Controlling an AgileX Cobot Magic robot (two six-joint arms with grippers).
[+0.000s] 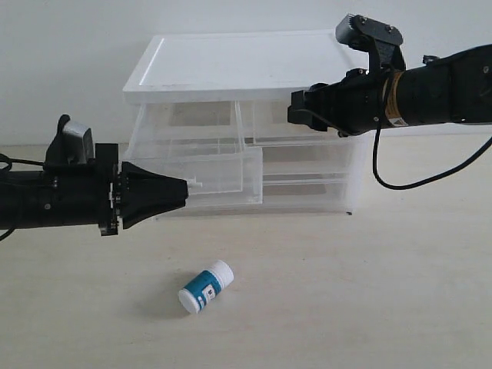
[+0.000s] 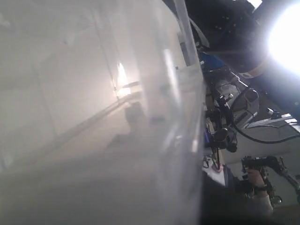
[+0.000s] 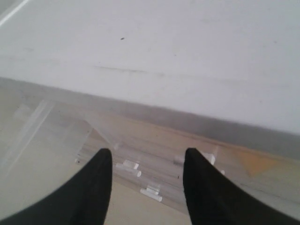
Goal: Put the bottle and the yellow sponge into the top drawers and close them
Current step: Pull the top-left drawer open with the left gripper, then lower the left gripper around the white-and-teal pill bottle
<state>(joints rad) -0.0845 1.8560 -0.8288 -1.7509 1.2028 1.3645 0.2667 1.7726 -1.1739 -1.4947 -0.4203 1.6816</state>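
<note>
My left fingers (image 1: pixel 181 191) are at the front of the top left drawer (image 1: pixel 223 171), which is pulled well out of the cabinet (image 1: pixel 238 65). Their tips sit right by its small white handle (image 1: pixel 198 184). From the side they taper to a point, and my left wrist camera is filled with cloudy plastic, so I cannot tell whether they are together or apart.

My right fingers (image 1: pixel 298 108) hang in front of the top right drawer (image 1: pixel 269 123), just under the cabinet's white top. That drawer is pushed in. In my right wrist view the two black tips stand apart with nothing between them, and clear plastic lies beyond.

The bottle (image 1: pixel 205 286) lies on its side on the counter (image 1: pixel 369 292), in front of the open drawer and away from both arms. Its white cap points toward the cabinet.
</note>
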